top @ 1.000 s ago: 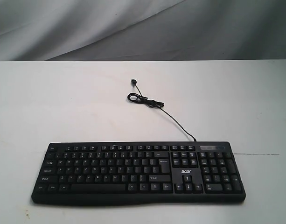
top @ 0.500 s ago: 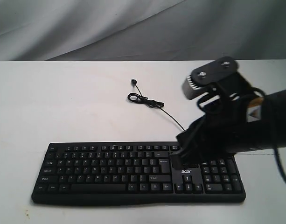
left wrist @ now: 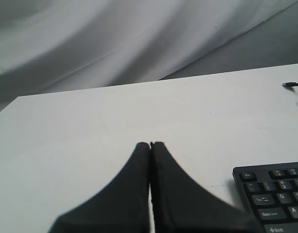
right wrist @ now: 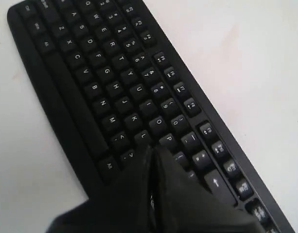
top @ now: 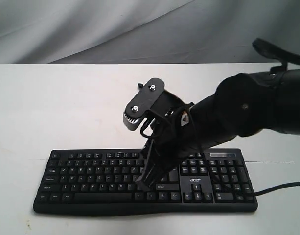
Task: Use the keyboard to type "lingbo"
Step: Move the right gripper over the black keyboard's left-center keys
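The black keyboard [top: 91,178] with white legends and an "acer" logo lies along the near edge of the white table; its thin cable [top: 184,126] curls away behind it. My right gripper [top: 145,183] is shut, tips pointing down onto the right part of the letter block. In the right wrist view the keyboard [right wrist: 105,92] fills the frame and the shut right gripper [right wrist: 152,149] sits just beside the L key [right wrist: 143,136], several centimetres above the keys. My left gripper [left wrist: 150,144] is shut and empty over bare table, with the keyboard's corner [left wrist: 275,194] off to one side.
The white table [top: 66,107] stretches behind and left of the keyboard. A grey cloth backdrop [top: 140,29] hangs behind the table. The right arm's dark sleeve [top: 247,110] spans the right half above the number pad.
The right arm has come in from the right, moved left across the keyboard and lowered its shut tips from above the arrow-key area toward the letter keys. One second ago no arm was in view.
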